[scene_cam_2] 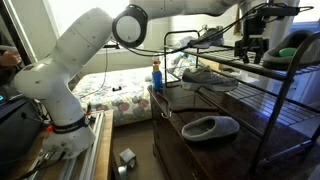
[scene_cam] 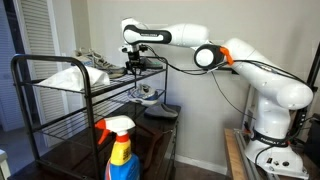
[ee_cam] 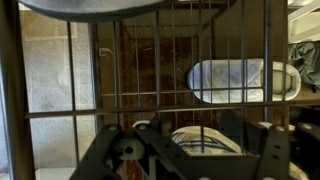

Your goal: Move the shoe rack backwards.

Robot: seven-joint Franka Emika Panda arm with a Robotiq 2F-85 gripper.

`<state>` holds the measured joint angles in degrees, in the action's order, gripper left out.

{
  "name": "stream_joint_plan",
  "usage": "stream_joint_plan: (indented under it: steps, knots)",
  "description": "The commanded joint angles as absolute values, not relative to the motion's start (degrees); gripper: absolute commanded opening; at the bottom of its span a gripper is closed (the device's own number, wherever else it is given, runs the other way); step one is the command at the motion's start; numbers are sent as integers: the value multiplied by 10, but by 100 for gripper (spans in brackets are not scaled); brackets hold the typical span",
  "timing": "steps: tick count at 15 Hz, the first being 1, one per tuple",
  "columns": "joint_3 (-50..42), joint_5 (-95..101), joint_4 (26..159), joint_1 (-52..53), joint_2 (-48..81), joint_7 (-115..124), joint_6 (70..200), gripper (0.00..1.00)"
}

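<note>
wrist view looks straight down through the wire grid of the shoe rack (ee_cam: 150,90), so your claw (ee_cam: 190,150) sits right at the top shelf, placed to catch a bar and shove the frame. whether its fingers are closed on a wire or on something else, you cannot tell. in both exterior views the shoe rack (scene_cam: 90,110) stands in front of the arm, sneakers (scene_cam_2: 205,75) on its shelves, a spray bottle (scene_cam: 120,150) on the dark surface (scene_cam: 75,160) just beside it.
</note>
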<state>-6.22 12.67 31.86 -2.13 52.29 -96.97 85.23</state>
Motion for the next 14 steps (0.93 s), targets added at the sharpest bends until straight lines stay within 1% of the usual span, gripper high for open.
stream_joint_plan:
  steps: [1,7,8,14]
  knots:
    - [-70,149,275,-7,530,-1015,845,30]
    - [-69,142,275,-7,529,-1013,843,30]
    - [-65,127,318,-18,524,-974,858,55]
    - [-65,127,318,-18,524,-974,858,55]
